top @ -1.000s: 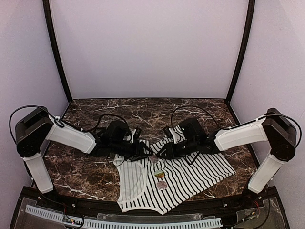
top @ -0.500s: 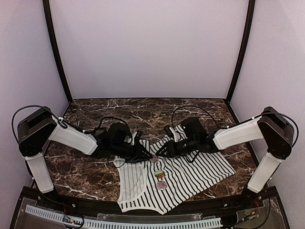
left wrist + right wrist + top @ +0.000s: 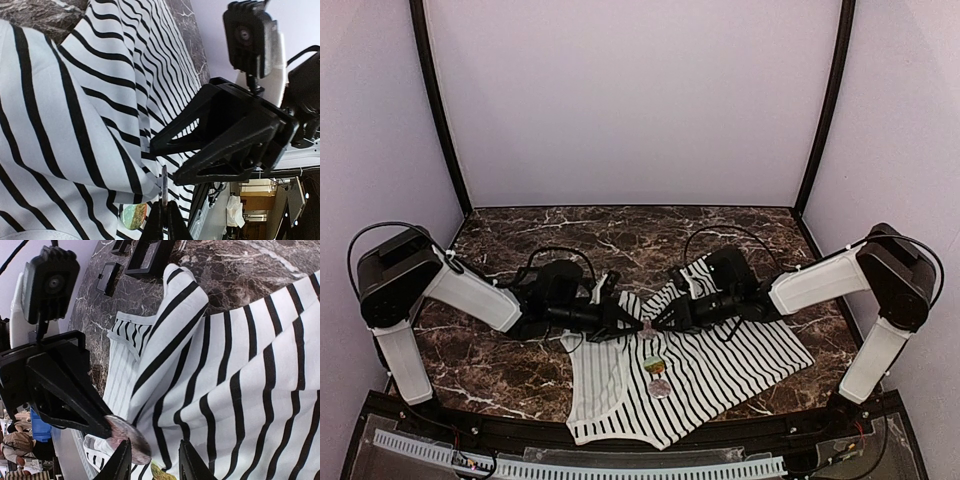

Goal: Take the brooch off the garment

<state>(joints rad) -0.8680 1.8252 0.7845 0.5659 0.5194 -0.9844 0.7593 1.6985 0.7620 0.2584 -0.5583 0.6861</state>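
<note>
The brooch [image 3: 127, 437], a small pinkish disc, sits at the upper middle of the garment [image 3: 240, 365], just beside a raised fold of the striped cloth. The garment lies spread on the counter [image 3: 520, 250] between the two arms. Whether the pin is out of the cloth cannot be seen.

The step in hand looks like drawing the brooch free. To do it well, the pull should probably be short and straight along the pin, away from the fold. The cloth beside the pin should be pinned down first, so the garment does not lift with it. A greenish brooch [image 3: 132, 216] lies close by on the stripes, so the cloth should not be dragged sideways.

The left fingers [image 3: 172, 225] are pressed together on the brooch, which shows edge-on between their tips in the left wrist view. The right fingers [image 3: 122, 467] are spread apart and hold nothing. They point at the left fingers' tips, with striped cloth between them, and whether they touch it cannot be told.
</note>
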